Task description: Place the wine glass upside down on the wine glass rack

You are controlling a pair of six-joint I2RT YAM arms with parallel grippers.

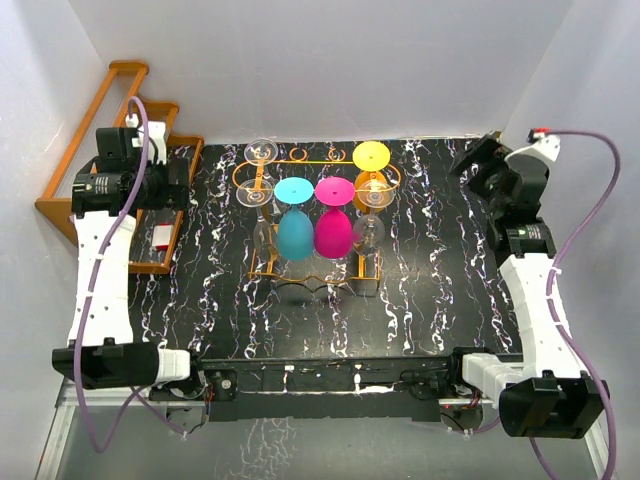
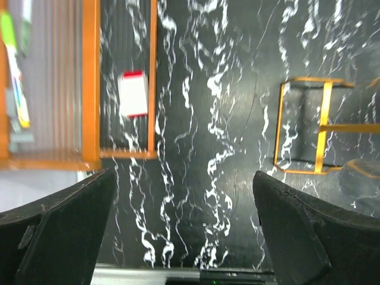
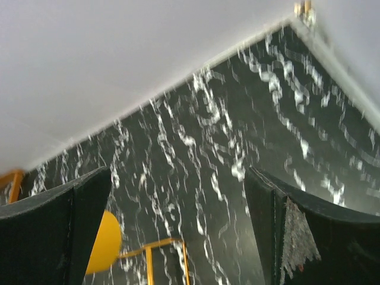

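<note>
As left end effector (image 2: 184, 175) and right end effector (image 3: 178, 172) gape wide, empty, placing looks done: wine glasses (image 1: 295, 232) hang inverted on wine glass rack (image 1: 312, 162), worktop (image 1: 430, 280) 12 o'clock. Next: back off clear of stems.

The left arm (image 1: 100, 280) and the right arm (image 1: 535, 300) are built alike: smooth white shells between black round joint housings, each ending in a boxy black base block (image 1: 105, 365) at the near edge of the worktop (image 1: 430, 300). A thin mauve cable (image 1: 145, 150) runs along the left arm, and a matching cable (image 1: 600, 200) runs by the right arm. The right arm's white end piece carries a small red tip (image 1: 541, 130). The jaws are black wedge-shaped slabs; one inner face on the right arm shows a grey, scuffed patch.
</note>
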